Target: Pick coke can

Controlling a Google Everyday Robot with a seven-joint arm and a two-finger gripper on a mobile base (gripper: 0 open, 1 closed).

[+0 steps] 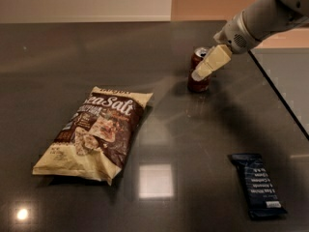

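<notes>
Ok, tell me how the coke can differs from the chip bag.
The coke can stands upright; the chip bag lies flat. The coke can is a small dark-red cylinder, the chip bag a far larger cream-and-brown pouch. The gripper is at the coke can, far from the chip bag. Both rest on the dark table.

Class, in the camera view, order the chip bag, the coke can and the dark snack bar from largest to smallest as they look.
1. chip bag
2. snack bar, though it lies nearer the camera, so its lead over the can is unsure
3. coke can, partly covered by the claw in front of it
</notes>
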